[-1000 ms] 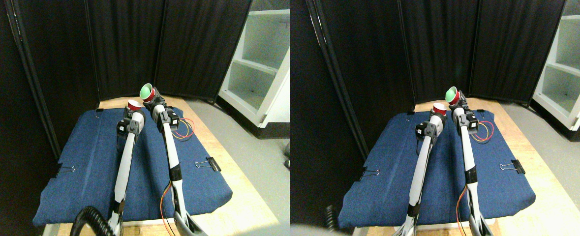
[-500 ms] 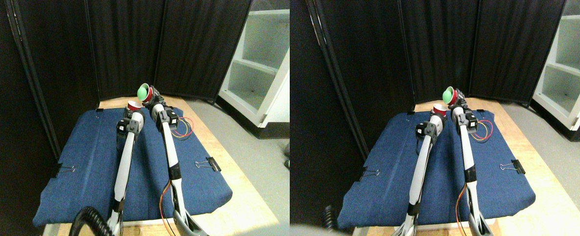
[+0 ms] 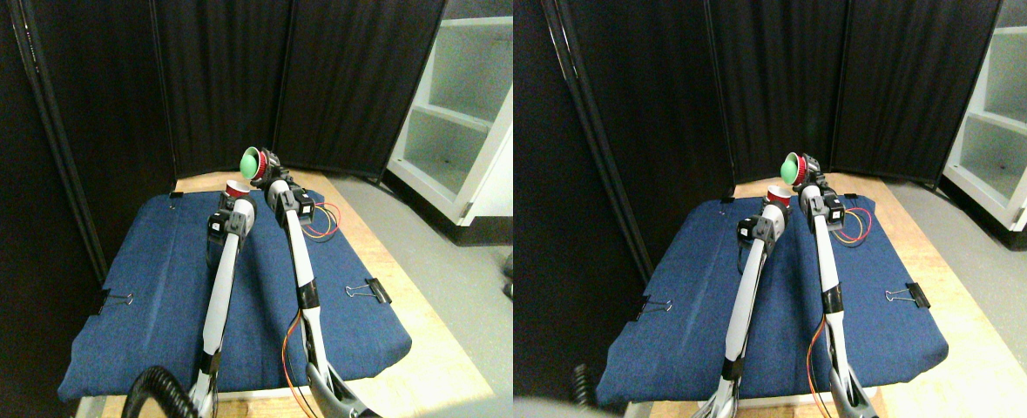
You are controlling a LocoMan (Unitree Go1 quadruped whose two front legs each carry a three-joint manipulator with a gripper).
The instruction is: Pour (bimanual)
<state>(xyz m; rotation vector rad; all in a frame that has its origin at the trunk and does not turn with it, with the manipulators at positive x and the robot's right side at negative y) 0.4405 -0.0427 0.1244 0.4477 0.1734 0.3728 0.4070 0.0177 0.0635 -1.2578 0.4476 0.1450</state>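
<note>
Two small red cups are held up over the far end of the blue cloth [image 3: 156, 287]. The left-hand cup [image 3: 236, 188] stands upright with its white inside showing, and my left gripper [image 3: 233, 202] is shut on it from below. The other cup [image 3: 253, 162], green inside, is tipped steeply to the left, its mouth just above and to the right of the upright cup. My right gripper [image 3: 266, 167] is shut on this tilted cup. What is inside either cup cannot be made out.
The blue cloth is clipped to a wooden table [image 3: 408, 305] with binder clips [image 3: 372, 289]. Loose coloured wires [image 3: 326, 225] lie on the cloth at the right. Black curtains [image 3: 217, 78] close off the back, and a white shelf unit [image 3: 461, 113] stands at the right.
The right gripper has moved left and a little up, tipping the green-lined cup further toward the upright cup. The left arm has stayed put.
</note>
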